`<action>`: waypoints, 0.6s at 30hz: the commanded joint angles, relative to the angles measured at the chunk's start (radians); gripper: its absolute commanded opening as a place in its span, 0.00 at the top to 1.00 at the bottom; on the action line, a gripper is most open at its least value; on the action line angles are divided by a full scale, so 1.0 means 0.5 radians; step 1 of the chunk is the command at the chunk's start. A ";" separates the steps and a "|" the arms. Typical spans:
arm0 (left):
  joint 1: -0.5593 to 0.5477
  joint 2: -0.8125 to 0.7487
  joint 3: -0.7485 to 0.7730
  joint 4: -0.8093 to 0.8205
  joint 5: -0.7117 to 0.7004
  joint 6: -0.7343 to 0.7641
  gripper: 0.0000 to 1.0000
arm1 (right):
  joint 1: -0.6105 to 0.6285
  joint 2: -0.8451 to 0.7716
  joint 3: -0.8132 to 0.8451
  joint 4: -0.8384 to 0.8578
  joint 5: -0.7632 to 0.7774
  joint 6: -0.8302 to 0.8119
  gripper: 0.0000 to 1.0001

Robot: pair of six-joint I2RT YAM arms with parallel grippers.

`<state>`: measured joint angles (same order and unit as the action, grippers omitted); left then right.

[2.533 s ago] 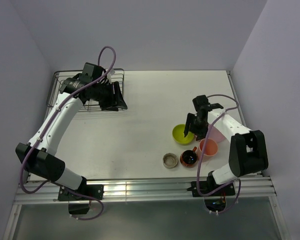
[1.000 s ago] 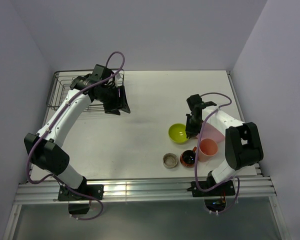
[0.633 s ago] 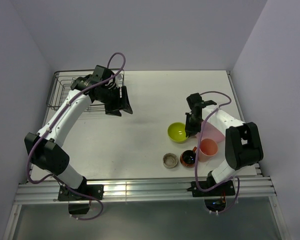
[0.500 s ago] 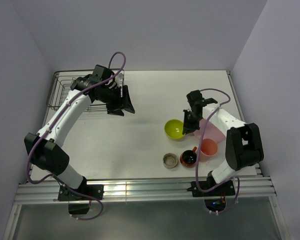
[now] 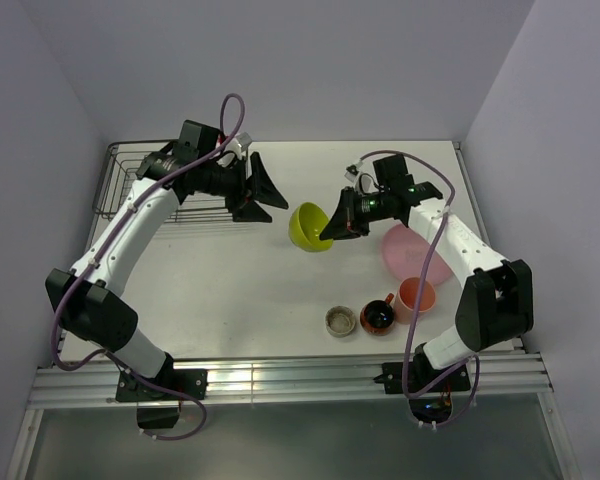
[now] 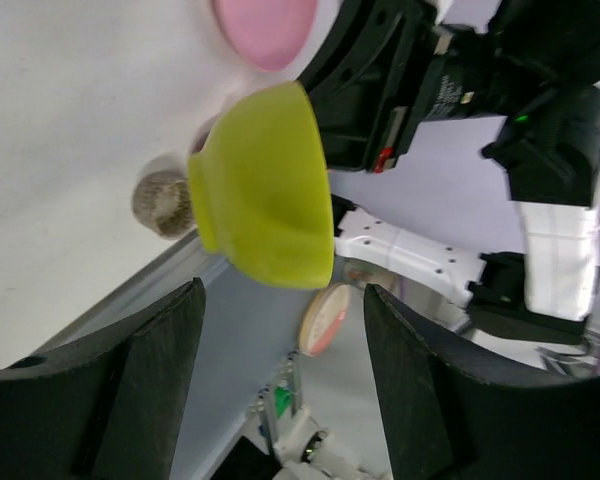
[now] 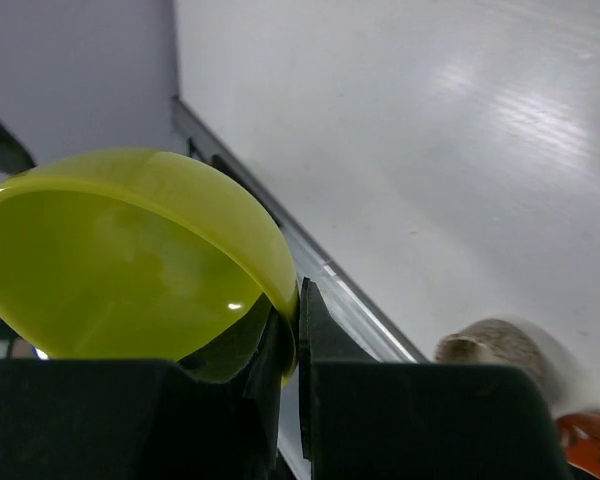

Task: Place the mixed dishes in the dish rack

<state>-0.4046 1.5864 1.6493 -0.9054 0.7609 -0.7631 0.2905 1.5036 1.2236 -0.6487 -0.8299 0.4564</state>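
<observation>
"How far along was the loading?"

"Barely begun; the dish rack (image 5: 170, 186) held no dishes that I could see; the pink plate (image 5: 420, 255), salmon cup (image 5: 417, 295), mug (image 5: 378, 317) and beige cup (image 5: 340, 321) sat on the table (image 5: 260, 290)."

"And the lime-green bowl (image 5: 310, 228)?"

"In the air between the arms; the right gripper (image 5: 331, 232) pinched its rim; the left gripper (image 5: 264, 190) gaped near it, not touching."

Left gripper (image 6: 282, 290) gapes wide, its fingers (image 6: 140, 400) spread and aimed toward the right arm. Right gripper (image 5: 332, 232), arm stretched leftward, pinches the lime-green bowl (image 5: 308, 226) by its rim between its fingers (image 7: 180, 420), apparently held aloft.
</observation>
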 commanded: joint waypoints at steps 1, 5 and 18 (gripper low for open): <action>0.036 -0.047 0.092 0.117 0.217 -0.195 0.29 | 0.045 -0.062 0.075 0.202 -0.374 0.155 1.00; 0.054 -0.095 0.030 0.252 0.294 -0.299 0.23 | 0.079 -0.077 0.069 0.248 -0.393 0.207 1.00; 0.064 -0.138 -0.025 -0.057 0.147 -0.039 0.15 | 0.152 -0.080 0.118 0.248 -0.368 0.238 1.00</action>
<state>-0.3752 1.5650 1.6432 -0.8955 0.8543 -0.8352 0.3485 1.5036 1.2247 -0.5682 -0.9703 0.5617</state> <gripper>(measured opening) 0.847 0.107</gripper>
